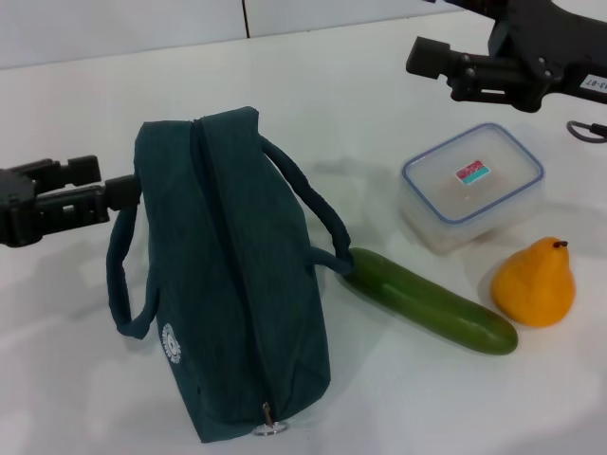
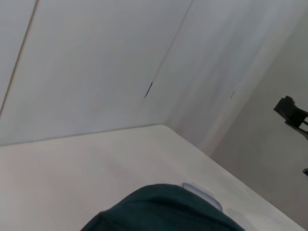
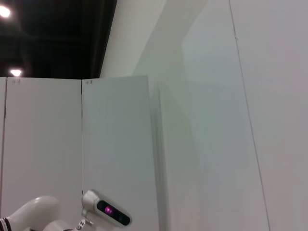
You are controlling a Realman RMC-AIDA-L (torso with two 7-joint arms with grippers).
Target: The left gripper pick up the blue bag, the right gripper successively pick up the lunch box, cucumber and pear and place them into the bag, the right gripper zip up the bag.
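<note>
The bag (image 1: 228, 275) stands upright on the table (image 1: 85, 379), its long axis running from far to near, zipper closed along the top with the ring pull (image 1: 269, 428) at the near end. The left gripper (image 1: 109, 194) sits just left of it, at the height of the left handle (image 1: 128, 275), fingers pointing right toward the bag; they are wide open and hold nothing. It is plainly the nearer arm to the bag, and the handle lies just right of and below its tips.

The right gripper (image 1: 427, 59) hovers at the far right, above and beyond the box (image 1: 471, 186); its fingers are wide open. The box is lidded, and nothing can be made out inside. Near of the box, the cucumber (image 1: 432, 300) lies diagonally, its far end touching the bag's right handle (image 1: 318, 213). The pear (image 1: 535, 282) stands right of the cucumber. Nothing appears to be in the bag yet.
</note>
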